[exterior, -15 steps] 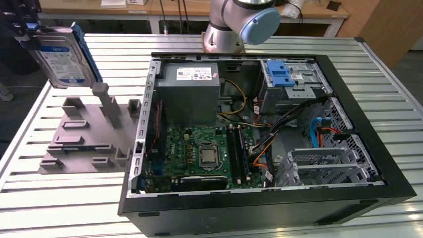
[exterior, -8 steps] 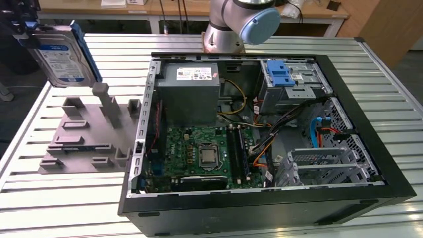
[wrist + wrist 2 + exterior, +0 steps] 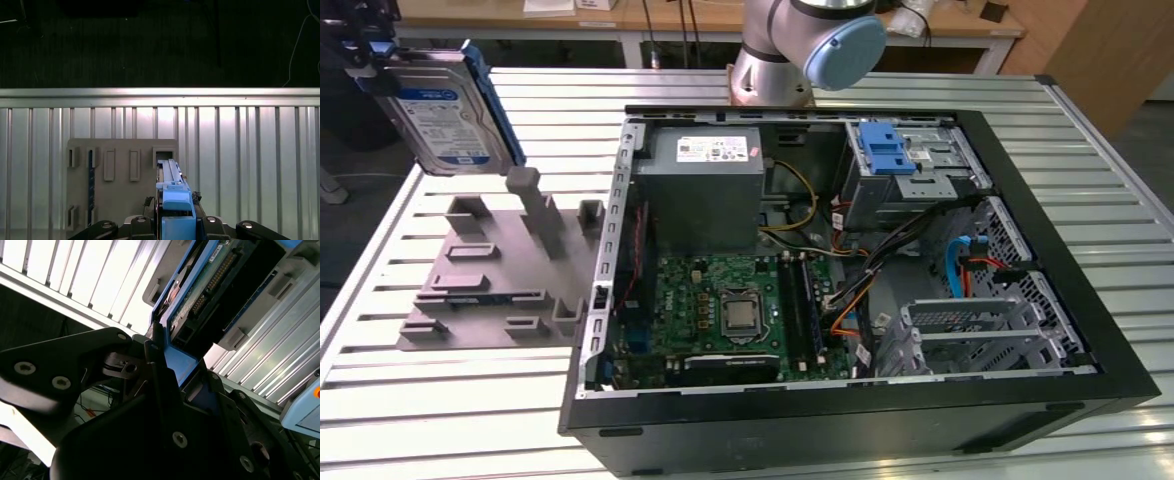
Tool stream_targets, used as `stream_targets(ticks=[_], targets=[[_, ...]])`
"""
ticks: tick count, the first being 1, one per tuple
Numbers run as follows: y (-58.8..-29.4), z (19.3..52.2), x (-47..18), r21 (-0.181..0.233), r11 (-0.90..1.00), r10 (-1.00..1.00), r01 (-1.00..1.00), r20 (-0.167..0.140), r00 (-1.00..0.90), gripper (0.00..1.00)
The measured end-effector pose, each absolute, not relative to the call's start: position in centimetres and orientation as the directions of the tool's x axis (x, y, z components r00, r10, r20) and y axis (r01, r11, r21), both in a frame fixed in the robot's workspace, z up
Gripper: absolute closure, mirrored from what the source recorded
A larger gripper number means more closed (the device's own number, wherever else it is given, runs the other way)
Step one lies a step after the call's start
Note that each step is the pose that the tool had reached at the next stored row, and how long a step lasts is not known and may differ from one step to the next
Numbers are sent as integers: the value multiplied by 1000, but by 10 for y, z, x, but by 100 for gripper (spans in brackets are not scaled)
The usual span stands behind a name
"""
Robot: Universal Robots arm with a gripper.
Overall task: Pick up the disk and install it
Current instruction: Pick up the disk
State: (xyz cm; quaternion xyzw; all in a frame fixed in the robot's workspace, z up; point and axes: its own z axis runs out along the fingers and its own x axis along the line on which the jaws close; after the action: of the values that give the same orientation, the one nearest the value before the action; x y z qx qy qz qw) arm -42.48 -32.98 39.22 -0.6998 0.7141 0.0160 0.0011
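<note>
Blue-framed disk [image 3: 451,120] clamped in gripper [image 3: 379,68] at exterior view's left; likely stiff, heavyish, shock-sensitive; grip frame edges.

The gripper [image 3: 175,357] clamps the disk [image 3: 205,290] by its blue frame, circuit-board side in view. Beyond it lies the slatted table [image 3: 75,275]. What appears to be a grey fixture [image 3: 150,295] sits partly hidden behind the disk.

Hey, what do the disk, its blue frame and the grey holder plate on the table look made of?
The disk: a silver-grey metal casing, judging by its dull sheen. Its blue frame: smooth moulded plastic, most likely, given the even colour and soft gloss. The grey holder plate: matte, uniform grey with blocky raised slots, probably plastic, though that is not certain.
</note>
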Motion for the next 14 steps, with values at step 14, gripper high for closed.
stream_targets(ticks=[14], targets=[[-330, 396, -425, 21, 20, -1000, -1000, -24, -21, 64]])
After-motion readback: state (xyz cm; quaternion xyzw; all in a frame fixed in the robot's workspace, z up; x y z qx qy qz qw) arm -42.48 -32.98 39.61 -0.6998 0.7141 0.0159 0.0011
